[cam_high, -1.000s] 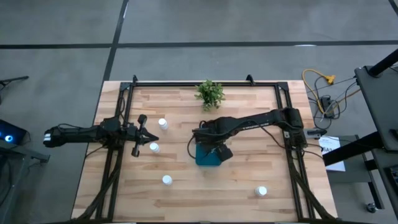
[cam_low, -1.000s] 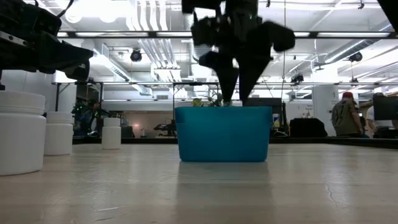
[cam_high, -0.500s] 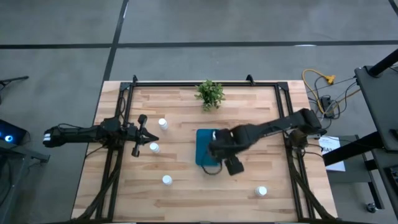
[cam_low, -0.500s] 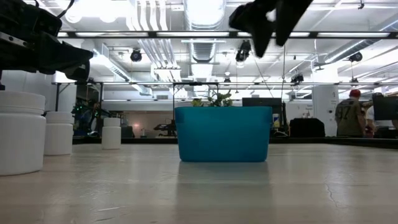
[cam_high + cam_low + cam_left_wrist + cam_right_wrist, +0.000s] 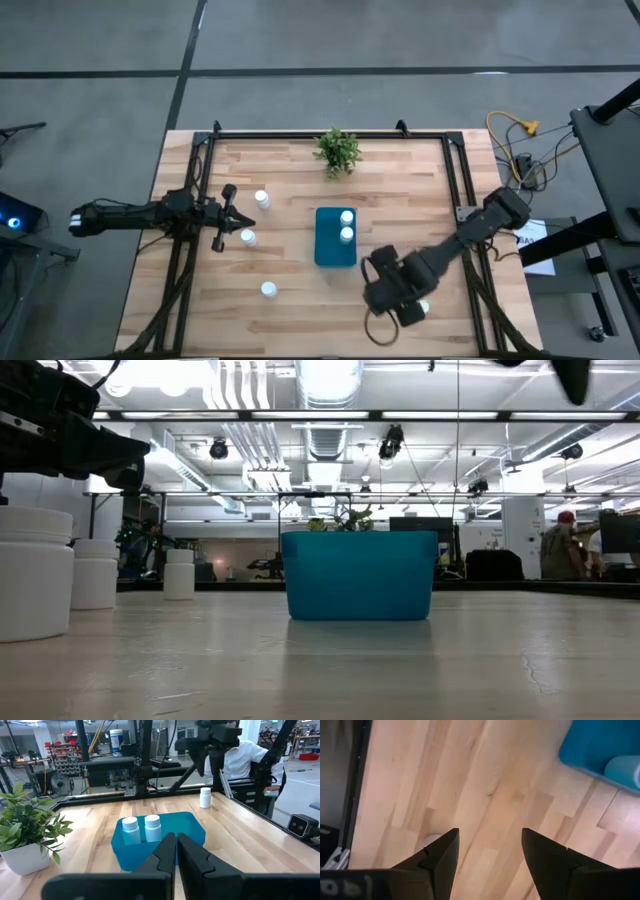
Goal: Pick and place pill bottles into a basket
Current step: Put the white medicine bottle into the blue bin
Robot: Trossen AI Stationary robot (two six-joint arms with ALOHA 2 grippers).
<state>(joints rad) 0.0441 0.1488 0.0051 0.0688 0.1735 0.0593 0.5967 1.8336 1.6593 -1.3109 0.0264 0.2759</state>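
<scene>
Jaws of the right gripper [image 5: 490, 857] are standing spread and empty above bare wood, close to the pill bottle [image 5: 421, 308] standing on the near-right side of the basket [image 5: 322, 252], toward the table's front edge. Jaws of the left gripper [image 5: 176, 851] are pressed together on nothing; that arm is waiting to the left of the basket, pointing toward it. Two bottles [image 5: 346, 225] are standing inside the basket, side by side; three more [image 5: 248, 237] are standing on the table to its left, beside the left gripper. A potted plant [image 5: 337, 150] is sitting behind the basket. Judged step: reaching for the next bottle; the next move calls for centring the spread fingers over the cap and descending. No brand, label or writing on bottles or basket is legible.
</scene>
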